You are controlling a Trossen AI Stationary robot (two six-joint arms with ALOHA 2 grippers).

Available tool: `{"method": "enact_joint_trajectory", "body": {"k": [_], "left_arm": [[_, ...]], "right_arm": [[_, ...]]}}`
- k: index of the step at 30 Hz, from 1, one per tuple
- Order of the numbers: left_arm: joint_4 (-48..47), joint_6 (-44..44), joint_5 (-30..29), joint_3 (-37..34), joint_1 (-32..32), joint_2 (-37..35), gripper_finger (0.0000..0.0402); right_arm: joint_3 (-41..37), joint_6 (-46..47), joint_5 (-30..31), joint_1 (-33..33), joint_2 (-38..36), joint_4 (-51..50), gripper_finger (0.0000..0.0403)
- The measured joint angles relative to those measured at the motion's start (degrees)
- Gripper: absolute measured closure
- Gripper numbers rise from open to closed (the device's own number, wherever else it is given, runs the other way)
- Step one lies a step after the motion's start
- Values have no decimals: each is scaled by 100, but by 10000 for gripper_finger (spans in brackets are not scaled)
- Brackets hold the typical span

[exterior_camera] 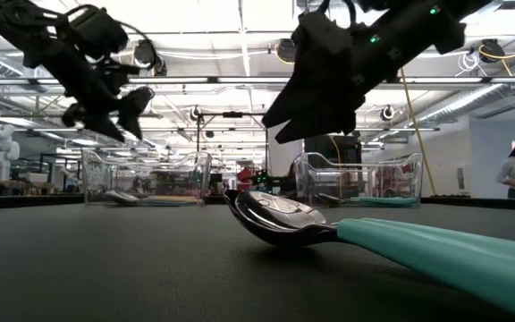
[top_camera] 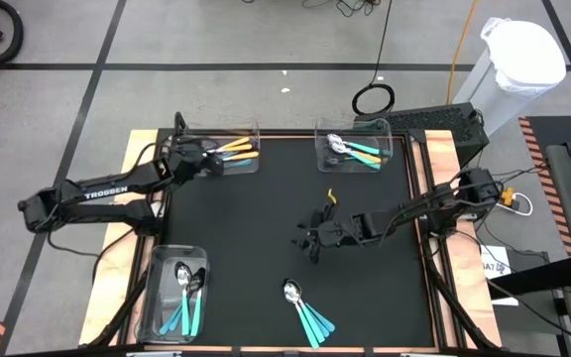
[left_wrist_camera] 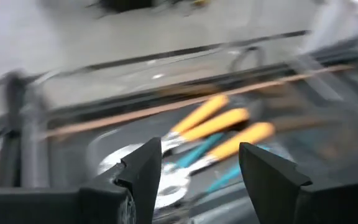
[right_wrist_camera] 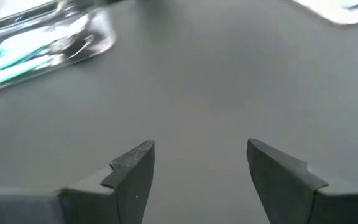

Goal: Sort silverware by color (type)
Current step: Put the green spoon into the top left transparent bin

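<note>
Nearest the low camera, a teal-handled spoon with a shiny metal bowl (exterior_camera: pixel 280 215) is seen lying on the black matted surface (top_camera: pixel 266 208); it belongs to a small fan of loose teal-handled spoons (top_camera: pixel 305 309) at the near edge, apparently left unsorted. Three clear plastic bins are set around the mat so that each colour can be kept apart: the far-left bin (top_camera: pixel 221 149) is loaded with orange-handled spoons (top_camera: pixel 234 151), though a teal handle is glimpsed among them in the left wrist view; the far-right bin (top_camera: pixel 355 146) and the near-left bin (top_camera: pixel 174 297) are filled with teal and blue ones, save for an orange-handled one in the far-right bin. The left claw (top_camera: pixel 204 159) is held over the orange bin, fingers apart and empty. The right claw (top_camera: pixel 310 241) hangs over the bare mid-mat, likewise spread and empty, probably positioned for the loose fan.
</note>
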Motion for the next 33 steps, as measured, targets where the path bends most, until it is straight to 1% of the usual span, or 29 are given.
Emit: {"method": "enact_joint_trajectory", "body": {"k": [2,4,6,7,10,13,16,20,22,25,29,30,33], "left_arm": [[271,279,207,0,-215,-98,189],[615,456,449,2,-479,-188,189],[956,605,658,2,-788,-231,189],[1121,679,715,1,-950,-236,190],[1511,757,796,2,-1438,-235,190],[1741,730,794,2,-1871,-214,190],[1846,729,785,2,-2259,-214,190],[1875,727,525,1,-2661,-214,190],[1873,722,475,2,-2815,-214,190],[1871,720,446,2,-3020,-214,190],[1831,750,210,1,-3260,-214,190],[1826,789,135,1,-3305,-214,190],[1815,988,-117,1,-3390,-214,190]], "right_arm": [[-1,122,-317,99,0,-7,161],[-1,616,-857,167,0,0,161],[0,911,-1377,202,0,34,161],[0,984,-1487,234,0,35,161],[2,1117,-1668,379,93,36,168],[2,1413,-1899,588,330,78,183],[104,1765,-1937,806,612,8,199],[487,2319,-1954,1065,884,-301,210],[759,2566,-2070,1173,977,-620,212],[1253,2896,-2086,1334,1125,-1312,211],[1889,2864,-2097,1500,1329,-2216,210],[2013,2741,-2188,1539,1366,-2348,211],[2258,2239,-2523,1605,1455,-2299,220]]}}
